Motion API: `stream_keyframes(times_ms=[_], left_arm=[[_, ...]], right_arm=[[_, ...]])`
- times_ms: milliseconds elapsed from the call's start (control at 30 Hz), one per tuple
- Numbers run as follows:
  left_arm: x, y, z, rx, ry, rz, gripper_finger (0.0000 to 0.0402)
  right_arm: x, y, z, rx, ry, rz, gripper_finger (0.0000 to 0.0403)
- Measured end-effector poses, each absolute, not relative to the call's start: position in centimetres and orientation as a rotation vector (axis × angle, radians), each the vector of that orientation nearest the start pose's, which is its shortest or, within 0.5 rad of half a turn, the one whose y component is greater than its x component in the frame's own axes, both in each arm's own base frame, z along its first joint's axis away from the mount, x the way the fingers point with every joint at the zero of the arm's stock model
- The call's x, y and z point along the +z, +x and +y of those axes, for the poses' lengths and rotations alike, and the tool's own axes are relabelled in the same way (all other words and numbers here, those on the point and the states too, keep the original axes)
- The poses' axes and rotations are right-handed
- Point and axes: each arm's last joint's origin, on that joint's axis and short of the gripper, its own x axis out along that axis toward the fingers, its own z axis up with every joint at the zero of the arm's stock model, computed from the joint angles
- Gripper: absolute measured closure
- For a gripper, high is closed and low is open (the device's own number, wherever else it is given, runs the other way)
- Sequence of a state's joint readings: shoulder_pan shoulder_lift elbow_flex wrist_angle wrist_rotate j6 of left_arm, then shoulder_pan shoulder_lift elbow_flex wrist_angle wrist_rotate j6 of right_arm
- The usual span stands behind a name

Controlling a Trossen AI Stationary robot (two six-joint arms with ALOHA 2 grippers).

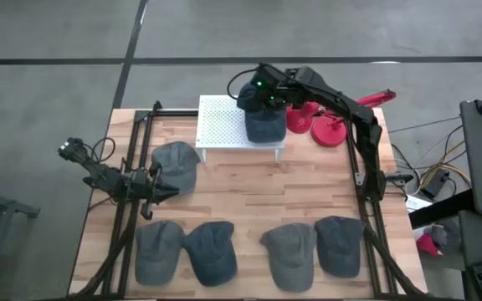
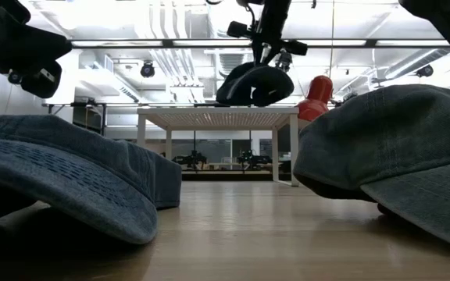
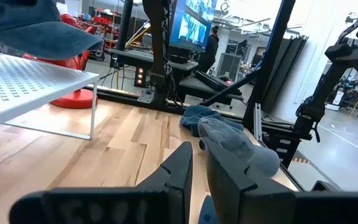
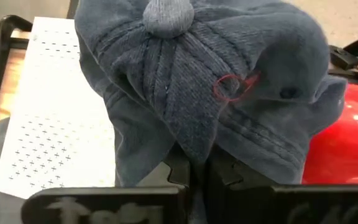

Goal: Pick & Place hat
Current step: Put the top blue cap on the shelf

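A blue denim hat (image 1: 264, 125) hangs over the right end of the white perforated stand (image 1: 224, 121) at the table's far side, with my right gripper (image 1: 266, 102) shut on it. In the low view the hat (image 2: 255, 84) hangs just above the stand's top (image 2: 209, 117); I cannot tell whether it touches. My left gripper (image 1: 161, 188) waits near the table's left edge, level and slightly open and empty, beside another hat (image 1: 176, 163) lying on the wood. My right gripper pinches a bunched fold of the hat's crown cloth (image 4: 194, 146) between its two fingers, a little off the top button (image 4: 166, 15). The fingers come slanting down from above. The hat hangs below them with its brim (image 3: 42, 34) over the stand.
Several more denim hats lie along the near edge (image 1: 157, 251) (image 1: 212, 251) (image 1: 291, 255) (image 1: 340, 244). A red object (image 1: 329, 130) stands right of the stand. Black frame rails (image 1: 136, 134) run along both table sides. Bare wood (image 1: 249, 188) lies mid-table.
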State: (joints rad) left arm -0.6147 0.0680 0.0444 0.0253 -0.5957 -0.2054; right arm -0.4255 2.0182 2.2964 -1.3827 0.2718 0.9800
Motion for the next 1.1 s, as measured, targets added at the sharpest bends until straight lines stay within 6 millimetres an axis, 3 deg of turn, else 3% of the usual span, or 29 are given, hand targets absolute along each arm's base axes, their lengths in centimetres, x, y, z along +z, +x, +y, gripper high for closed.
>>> stream_keyframes(times_ms=[433,967,1100], left_arm=[[17.6,8.7,-4.1,-0.019,-0.209,0.001,0.0351],[17.6,8.7,-4.1,-0.019,-0.211,0.001,0.0351],[17.6,8.7,-4.1,-0.019,-0.211,0.001,0.0351]], right_arm=[[35.4,36.0,-17.3,-1.189,0.932,0.805,0.039],[35.3,36.0,-17.4,-1.192,0.931,0.808,0.0389],[35.3,36.0,-17.4,-1.174,0.938,0.819,0.0368]])
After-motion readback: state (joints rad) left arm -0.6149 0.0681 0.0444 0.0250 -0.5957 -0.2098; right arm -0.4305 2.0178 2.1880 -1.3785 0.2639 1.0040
